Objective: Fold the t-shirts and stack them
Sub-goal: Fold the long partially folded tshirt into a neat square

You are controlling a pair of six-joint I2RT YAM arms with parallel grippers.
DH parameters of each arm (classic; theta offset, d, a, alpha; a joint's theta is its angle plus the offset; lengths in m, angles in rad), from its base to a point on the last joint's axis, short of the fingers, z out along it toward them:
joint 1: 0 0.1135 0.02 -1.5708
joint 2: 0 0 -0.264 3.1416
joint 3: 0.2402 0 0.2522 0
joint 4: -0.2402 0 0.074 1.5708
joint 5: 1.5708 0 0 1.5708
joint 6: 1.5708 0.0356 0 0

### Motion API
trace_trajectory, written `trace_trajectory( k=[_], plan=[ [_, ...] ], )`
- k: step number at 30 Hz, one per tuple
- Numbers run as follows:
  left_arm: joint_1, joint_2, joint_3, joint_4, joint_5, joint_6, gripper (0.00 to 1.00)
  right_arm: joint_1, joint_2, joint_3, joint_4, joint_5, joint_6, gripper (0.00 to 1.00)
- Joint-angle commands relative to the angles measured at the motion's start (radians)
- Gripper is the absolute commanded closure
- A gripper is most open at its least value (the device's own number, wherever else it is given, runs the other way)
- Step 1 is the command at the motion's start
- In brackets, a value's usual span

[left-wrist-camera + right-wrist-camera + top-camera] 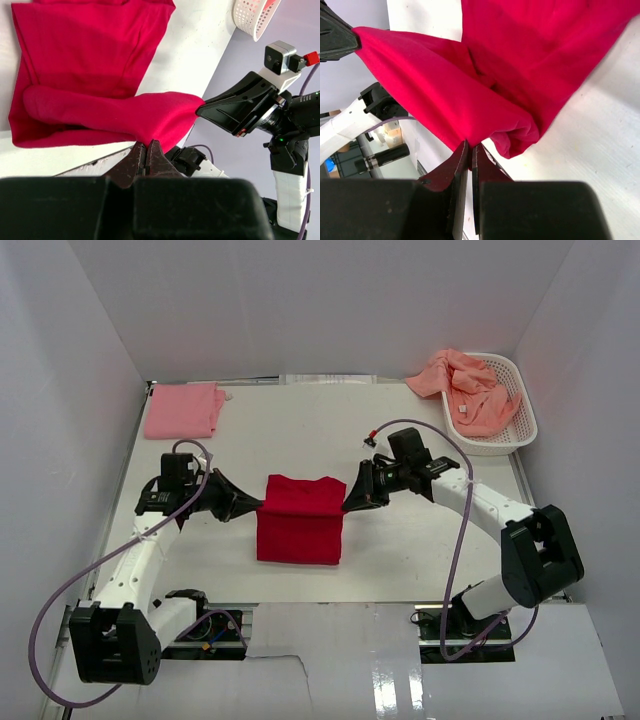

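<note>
A bright red t-shirt point(300, 520) lies partly folded at the table's middle. My left gripper point(258, 506) is shut on its left side, and my right gripper point(345, 506) is shut on its right side, so a ridge across it is lifted between them. In the left wrist view the red t-shirt point(95, 75) runs from my left gripper point(146, 145) across to the right gripper's tip. In the right wrist view the red t-shirt point(485, 75) hangs from my right gripper point(470, 146). A folded pink t-shirt point(183, 409) lies at the back left. Salmon-orange t-shirts point(470, 390) are heaped in the basket.
A white latticed basket point(524, 425) stands at the back right, with salmon cloth spilling over its left rim. White walls close in the table on three sides. The arm bases point(115, 640) sit at the near edge.
</note>
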Motion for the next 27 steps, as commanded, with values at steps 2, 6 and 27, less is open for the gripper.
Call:
trace_trajectory(
  k=[2, 6, 27],
  plan=[
    [0.010, 0.042, 0.031, 0.091, -0.025, 0.009, 1.00, -0.019, 0.053, 0.070, -0.012, -0.019, -0.052, 0.92],
    [0.010, 0.097, 0.021, 0.158, -0.025, 0.011, 1.00, -0.022, 0.103, 0.090, -0.008, -0.019, -0.066, 0.92],
    [0.011, 0.431, 0.064, 0.382, -0.010, 0.028, 1.00, -0.056, 0.337, 0.256, 0.009, -0.010, -0.107, 0.92]
  ],
)
